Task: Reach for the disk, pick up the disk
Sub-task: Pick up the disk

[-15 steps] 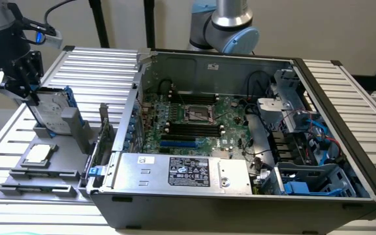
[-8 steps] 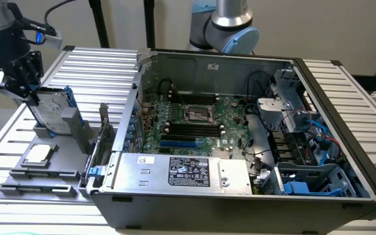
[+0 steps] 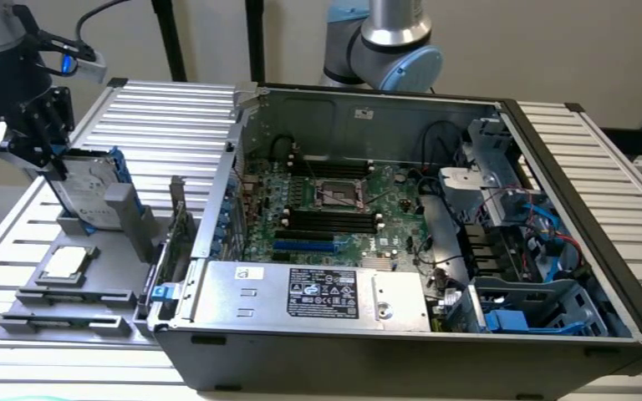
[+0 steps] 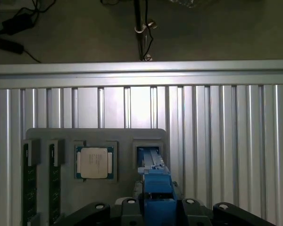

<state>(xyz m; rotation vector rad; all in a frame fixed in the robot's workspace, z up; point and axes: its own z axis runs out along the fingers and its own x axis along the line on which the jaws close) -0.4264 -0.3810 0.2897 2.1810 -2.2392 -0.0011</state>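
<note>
The disk (image 3: 87,185) stands on edge in a slot of the grey holder (image 3: 126,219) at the exterior view's left, silver-grey with a blue rail along its side. My gripper (image 3: 53,167) comes down on its upper edge, and its black jaws sit against the disk. In the wrist view the disk (image 4: 155,181) appears edge-on as a blue rail running from the slot up between the fingers (image 4: 128,207). My gripper (image 4: 156,205) is shut on it. I cannot tell whether the disk's lower edge still rests in the slot.
A square silver chip (image 3: 67,261) (image 4: 95,162) lies in the grey tray (image 4: 122,136) beside the slot, with two dark strips (image 4: 29,183) further along. The open computer case (image 3: 410,209) stands close on the exterior view's right. A ribbed metal table (image 3: 165,109) lies underneath.
</note>
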